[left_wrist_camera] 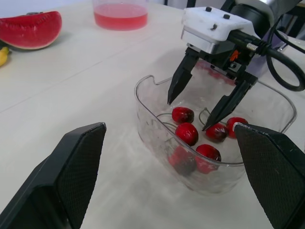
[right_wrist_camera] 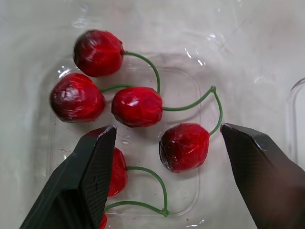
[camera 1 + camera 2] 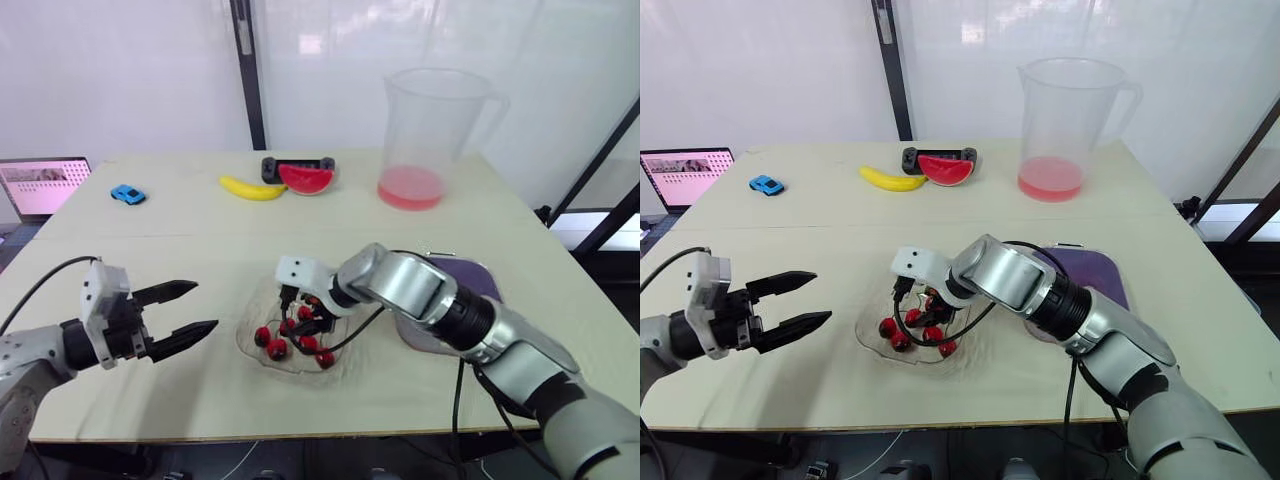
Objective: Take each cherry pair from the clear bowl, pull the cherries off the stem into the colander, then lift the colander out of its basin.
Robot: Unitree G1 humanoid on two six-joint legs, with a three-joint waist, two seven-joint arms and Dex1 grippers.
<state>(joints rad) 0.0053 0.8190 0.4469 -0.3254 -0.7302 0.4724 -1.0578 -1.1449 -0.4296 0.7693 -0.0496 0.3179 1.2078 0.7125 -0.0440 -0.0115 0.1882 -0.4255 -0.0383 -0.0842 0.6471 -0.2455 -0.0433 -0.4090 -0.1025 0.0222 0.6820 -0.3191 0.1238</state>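
Note:
The clear bowl (image 3: 247,342) sits near the table's front edge and holds several red cherries (image 3: 276,348) joined in pairs by green stems. My right gripper (image 3: 303,322) reaches down into the bowl, open, its fingertips (image 1: 170,98) just above the fruit. In the right wrist view its fingers straddle one cherry (image 2: 184,147) without touching it. My left gripper (image 3: 204,306) hovers open to the left of the bowl, higher than its rim, holding nothing. The purple colander (image 3: 472,278) lies right of the bowl, largely hidden behind my right forearm.
At the back stand a tall clear pitcher (image 3: 434,130) with pink liquid, a watermelon slice (image 3: 305,179), a black game controller (image 3: 297,162) and a banana (image 3: 252,188). A blue toy car (image 3: 127,194) and a laptop (image 3: 45,186) are at the far left.

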